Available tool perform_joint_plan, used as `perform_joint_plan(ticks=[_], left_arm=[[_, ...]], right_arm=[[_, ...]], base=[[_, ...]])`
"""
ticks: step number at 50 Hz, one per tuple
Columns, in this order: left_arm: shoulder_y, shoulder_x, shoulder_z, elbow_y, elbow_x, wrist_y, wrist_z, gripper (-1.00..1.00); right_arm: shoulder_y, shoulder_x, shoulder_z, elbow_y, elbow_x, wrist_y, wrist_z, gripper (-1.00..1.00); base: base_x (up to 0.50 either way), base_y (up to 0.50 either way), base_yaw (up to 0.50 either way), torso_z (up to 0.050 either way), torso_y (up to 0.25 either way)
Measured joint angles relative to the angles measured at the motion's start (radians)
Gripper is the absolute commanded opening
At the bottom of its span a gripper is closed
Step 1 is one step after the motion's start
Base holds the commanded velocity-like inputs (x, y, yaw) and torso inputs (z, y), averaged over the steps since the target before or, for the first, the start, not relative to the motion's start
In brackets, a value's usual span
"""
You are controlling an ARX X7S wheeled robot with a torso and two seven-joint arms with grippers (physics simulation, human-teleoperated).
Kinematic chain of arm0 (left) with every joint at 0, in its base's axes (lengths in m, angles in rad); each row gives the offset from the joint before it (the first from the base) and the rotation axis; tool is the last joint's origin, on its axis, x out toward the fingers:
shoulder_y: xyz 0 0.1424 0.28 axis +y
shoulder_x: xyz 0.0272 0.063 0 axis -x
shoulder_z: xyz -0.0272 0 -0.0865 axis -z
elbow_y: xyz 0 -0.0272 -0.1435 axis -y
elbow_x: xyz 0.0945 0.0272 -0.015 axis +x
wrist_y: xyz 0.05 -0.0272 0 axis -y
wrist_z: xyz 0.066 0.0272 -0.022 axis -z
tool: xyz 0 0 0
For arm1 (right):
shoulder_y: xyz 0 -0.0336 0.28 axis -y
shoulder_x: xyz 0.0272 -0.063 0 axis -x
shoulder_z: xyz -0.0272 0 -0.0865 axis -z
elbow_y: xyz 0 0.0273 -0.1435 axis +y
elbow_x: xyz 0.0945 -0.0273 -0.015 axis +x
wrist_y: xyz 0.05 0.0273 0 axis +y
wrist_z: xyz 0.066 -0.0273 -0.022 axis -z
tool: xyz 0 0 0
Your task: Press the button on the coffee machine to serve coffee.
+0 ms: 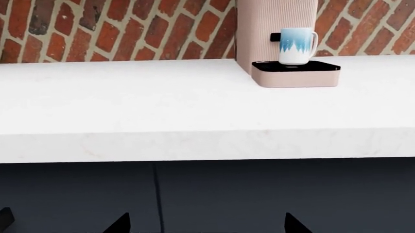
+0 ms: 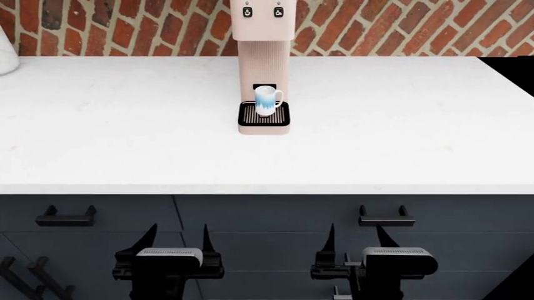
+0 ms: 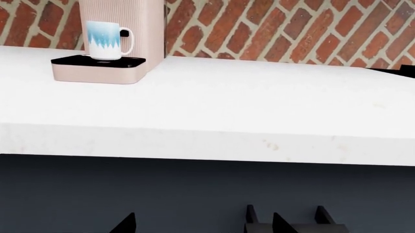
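The pink-beige coffee machine (image 2: 262, 69) stands against the brick wall at the back middle of the white counter. Its head carries two small dark buttons (image 2: 247, 12). A white mug with a blue pattern (image 2: 266, 100) sits on its black drip tray (image 2: 264, 115). The machine also shows in the left wrist view (image 1: 269, 34) and the right wrist view (image 3: 123, 19). My left gripper (image 2: 179, 240) and right gripper (image 2: 359, 239) hang open and empty below the counter's front edge, in front of the dark cabinets, far from the machine.
The white countertop (image 2: 125, 125) has a thick front edge above dark drawer fronts with black handles (image 2: 65, 219) (image 2: 386, 219). A white object (image 2: 7, 53) shows at the far left. A dark area (image 2: 509, 75) lies at the counter's right end.
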Motion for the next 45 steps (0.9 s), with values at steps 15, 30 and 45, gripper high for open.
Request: perform_joint_plan(ticks=[15, 30, 45], left_arm=[[0.008, -0.020, 0.014, 0.195, -0.041, -0.172, -0.025, 1.00], [-0.133, -0.060, -0.005, 0.488, -0.142, -0.528, -0.053, 1.00], [-0.339, -0.105, -0.066, 0.580, -0.245, -0.803, -0.062, 1.00]], right_arm=[[0.001, 0.024, -0.010, -0.187, 0.034, 0.168, 0.014, 1.00], [0.100, 0.091, 0.066, -0.539, 0.148, 0.514, 0.019, 1.00], [0.223, 0.165, 0.204, -0.688, 0.305, 0.750, -0.011, 1.00]], base=[[0.00, 0.00, 0.00, 0.000, 0.000], [0.00, 0.00, 0.00, 0.000, 0.000], [0.00, 0.00, 0.00, 0.000, 0.000]])
